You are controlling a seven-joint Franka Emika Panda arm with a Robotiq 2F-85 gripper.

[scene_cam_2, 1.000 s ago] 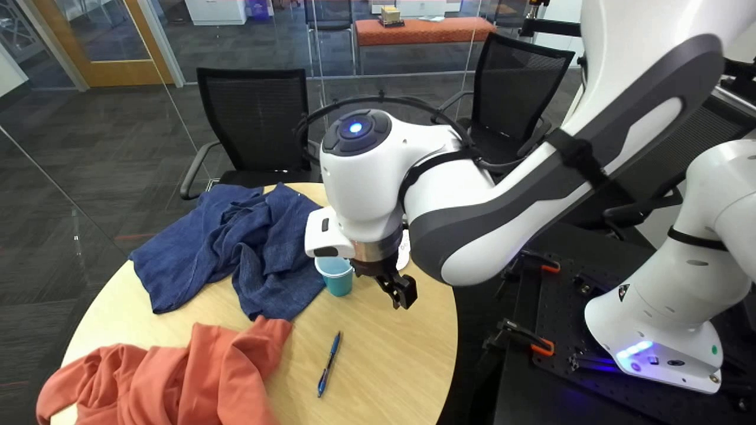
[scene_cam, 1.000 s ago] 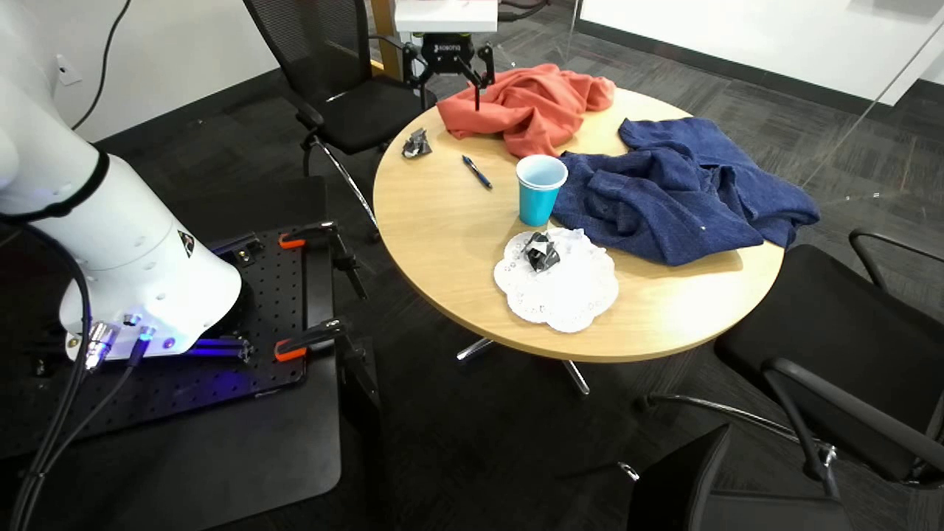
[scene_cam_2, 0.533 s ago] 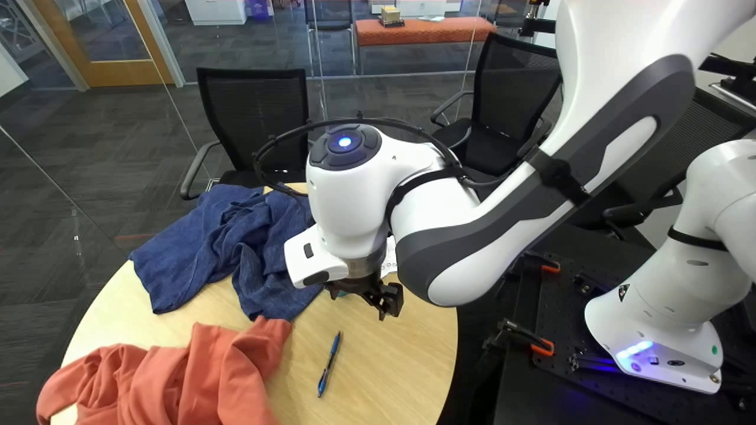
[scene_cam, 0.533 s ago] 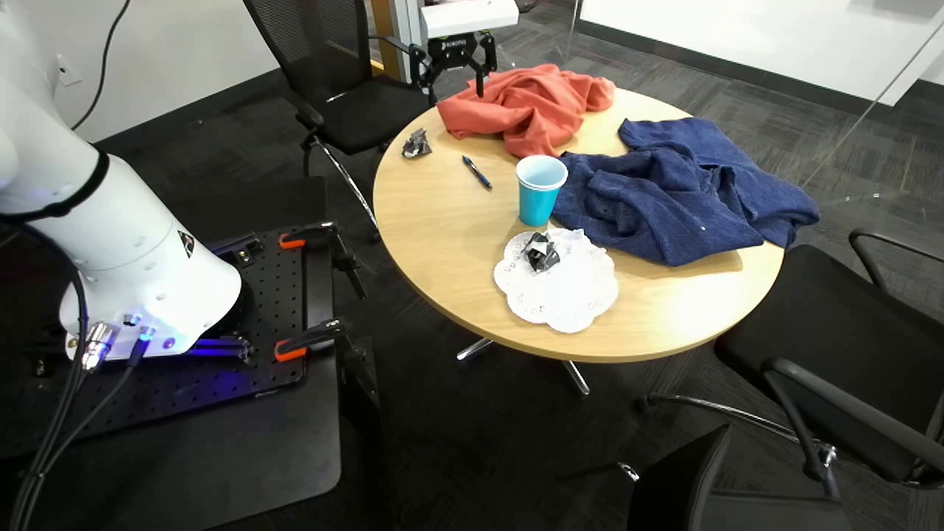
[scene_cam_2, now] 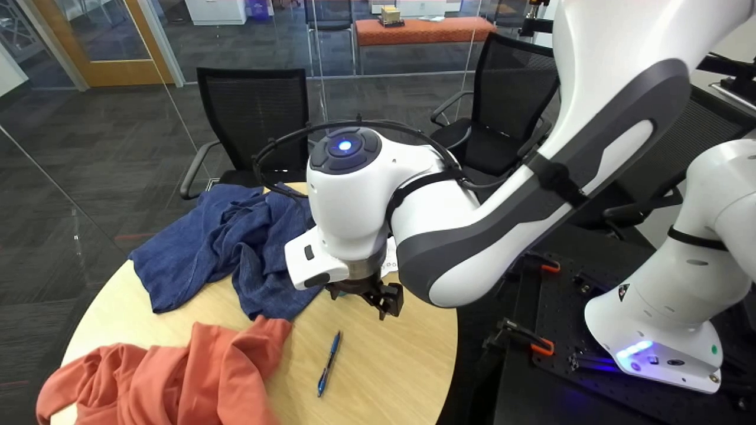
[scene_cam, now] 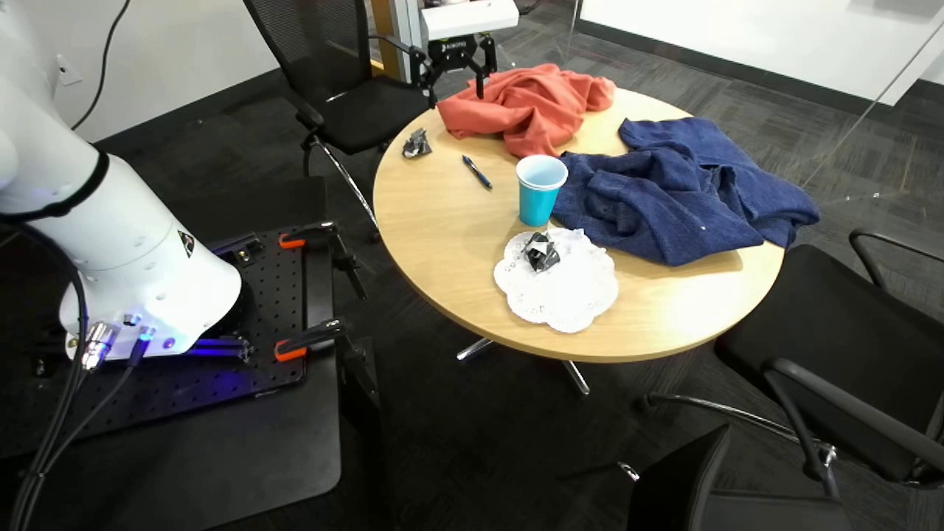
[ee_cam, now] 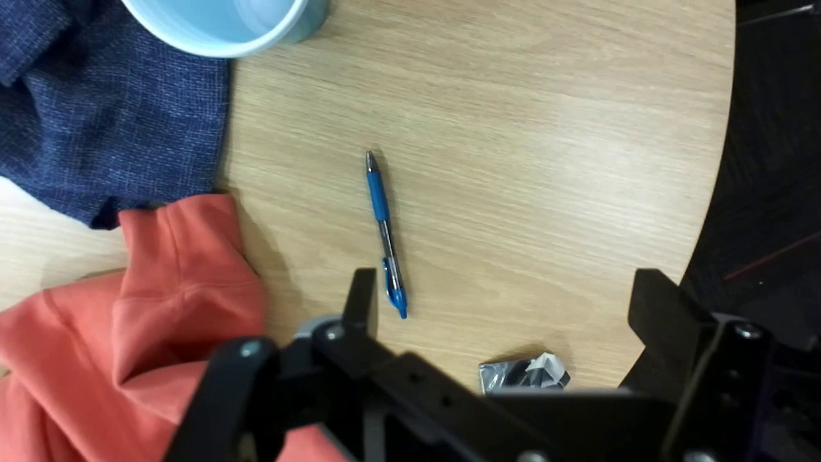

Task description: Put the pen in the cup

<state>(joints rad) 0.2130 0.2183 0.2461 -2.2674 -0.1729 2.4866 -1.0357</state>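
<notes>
The pen (scene_cam: 477, 172) is a thin dark-blue stick lying flat on the table; it also shows in the other views (scene_cam_2: 329, 364) (ee_cam: 386, 234). The teal cup (scene_cam: 538, 192) with a pale rim stands upright beside the blue cloth. In an exterior view only a sliver of the cup (scene_cam_2: 342, 294) shows behind the gripper; in the wrist view its rim (ee_cam: 240, 48) is cut off at the top. My gripper (scene_cam: 456, 90) is open and empty above the table (scene_cam_2: 387, 304). In the wrist view the pen's clip end lies just inside the left finger of the gripper (ee_cam: 505, 282).
An orange-red cloth (scene_cam: 535, 103) and a dark-blue cloth (scene_cam: 664, 199) lie on the round table (scene_cam: 428, 243). A crumpled dark wrapper (scene_cam: 417, 144) lies near the table edge, also in the wrist view (ee_cam: 523, 374). A white doily (scene_cam: 564, 291) bears another dark wrapper (scene_cam: 542, 254).
Over the last second the arm and open gripper have shifted toward the pen's side and tilted slightly. In the last half second they have hardly moved. The pen and cup have not moved.
</notes>
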